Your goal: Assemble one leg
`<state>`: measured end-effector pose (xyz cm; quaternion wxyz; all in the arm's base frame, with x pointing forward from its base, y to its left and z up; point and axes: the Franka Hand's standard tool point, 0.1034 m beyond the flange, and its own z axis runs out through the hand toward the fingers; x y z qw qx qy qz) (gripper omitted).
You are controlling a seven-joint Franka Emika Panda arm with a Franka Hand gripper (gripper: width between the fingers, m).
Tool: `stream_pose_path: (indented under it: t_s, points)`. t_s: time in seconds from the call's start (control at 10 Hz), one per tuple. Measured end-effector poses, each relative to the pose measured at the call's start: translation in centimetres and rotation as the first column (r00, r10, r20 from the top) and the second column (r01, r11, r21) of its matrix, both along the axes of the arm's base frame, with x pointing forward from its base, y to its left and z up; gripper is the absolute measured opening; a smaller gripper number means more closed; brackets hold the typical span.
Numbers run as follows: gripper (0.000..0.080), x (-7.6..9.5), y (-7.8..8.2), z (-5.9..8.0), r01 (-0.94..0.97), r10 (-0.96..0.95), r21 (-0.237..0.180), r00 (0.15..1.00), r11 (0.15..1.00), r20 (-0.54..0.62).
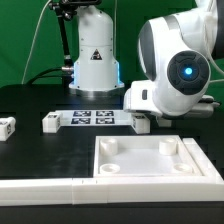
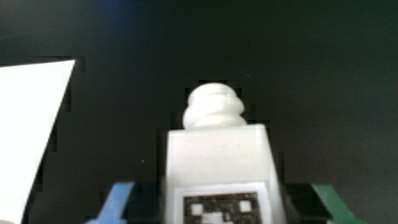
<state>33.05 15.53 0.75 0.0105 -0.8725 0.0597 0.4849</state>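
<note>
The gripper [image 2: 217,205] clenched the leg [image 2: 217,160], seemingly above bare bench [image 1: 40,150]. The panel [image 1: 150,170], near the front edge, had empty sockets [image 1: 113,147]; inserting the leg remained undone.

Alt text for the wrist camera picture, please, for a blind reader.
A white leg, tag facing the camera and rounded tip pointing away, sits between the fingers of the gripper over a black table; contact is unclear. A flat white part shows at one edge.
</note>
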Motion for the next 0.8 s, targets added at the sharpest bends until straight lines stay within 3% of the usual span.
stream_pose_path:
  t_s: [0.4, 0.6, 0.8]
  points:
    - [0.0285, 0.1, 0.0, 0.1, 0.0, 0.0, 0.001, 1.0, 1.0, 0.0]
    - [0.0285, 2.3, -0.4, 3.1, -0.029, 0.029, 0.03, 1.0, 0.999, 0.011]
    - [0.0285, 3.5, -0.6, 5.8, -0.028, 0.027, 0.027, 0.999, 0.999, 0.044]
